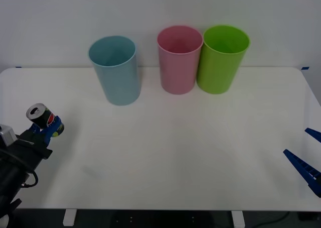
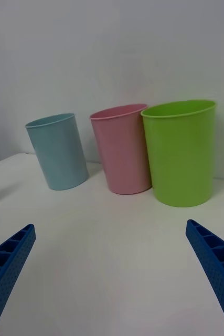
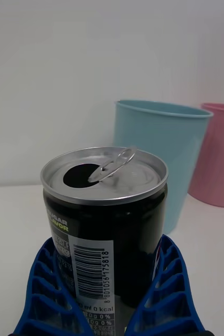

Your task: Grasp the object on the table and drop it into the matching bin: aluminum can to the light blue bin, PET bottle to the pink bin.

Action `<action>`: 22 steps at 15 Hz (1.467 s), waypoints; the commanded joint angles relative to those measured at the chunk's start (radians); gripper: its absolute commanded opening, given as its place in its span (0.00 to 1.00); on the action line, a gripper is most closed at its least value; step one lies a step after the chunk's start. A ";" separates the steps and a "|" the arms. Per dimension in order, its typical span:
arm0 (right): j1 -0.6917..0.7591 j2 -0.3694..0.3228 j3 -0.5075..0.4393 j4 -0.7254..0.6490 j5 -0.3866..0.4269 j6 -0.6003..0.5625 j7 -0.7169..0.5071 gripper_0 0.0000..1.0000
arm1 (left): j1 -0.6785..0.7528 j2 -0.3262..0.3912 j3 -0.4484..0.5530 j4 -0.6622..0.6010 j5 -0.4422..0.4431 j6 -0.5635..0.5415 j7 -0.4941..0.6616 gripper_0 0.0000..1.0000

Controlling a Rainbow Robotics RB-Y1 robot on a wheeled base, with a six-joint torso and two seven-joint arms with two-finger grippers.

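Can: aluminum can [image 3: 104, 231] sits right up against the left wrist camera, dark body, silver top with the tab lifted and the mouth open, a barcode facing the lens. From the front it shows at the desk's left edge, about midway front to back, tilted, its top turned up and toward the left.
Left gripper: left gripper [image 1: 46, 130] has its blue ribbed fingers [image 3: 49, 294] closed around the lower body of the can, one on each side, touching it.
Lifted or resting: the can's base is clear of the desk [image 1: 175, 152].
Right gripper: right gripper [image 2: 112, 273] is parked at the near right edge of the desk, fingers spread wide with nothing between them.
Bins: light blue bin [image 1: 115, 70] stands upright at the far left of the row, apart from the pink bin [image 1: 179, 60], which touches or nearly touches a lime green bin [image 1: 222, 59].
Step in hand: grasp looks made; carrying to the bin is what remains.
Next move: likely a lift high enough to clear the light blue bin's rim, travel forward and to the robot's right until the can hangs over that opening, then a release. Pink bin is well aside, so a mix-up seems unlikely.
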 commanded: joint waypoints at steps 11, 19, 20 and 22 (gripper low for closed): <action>0.000 0.000 0.000 0.000 0.000 0.000 0.000 1.00 | -0.075 0.000 0.010 -0.256 -0.152 0.002 0.292 0.00; 0.000 0.000 0.000 0.000 0.000 0.000 0.000 1.00 | -0.305 -0.001 0.001 -0.251 -0.395 0.058 0.524 0.00; 0.000 0.000 0.000 0.000 0.000 0.000 0.000 1.00 | -0.331 -0.001 -0.005 -0.238 -0.413 0.062 0.525 0.00; 0.000 0.000 0.000 0.000 0.000 0.000 0.000 1.00 | -0.386 -0.001 -0.017 -0.186 -0.442 0.065 0.511 0.01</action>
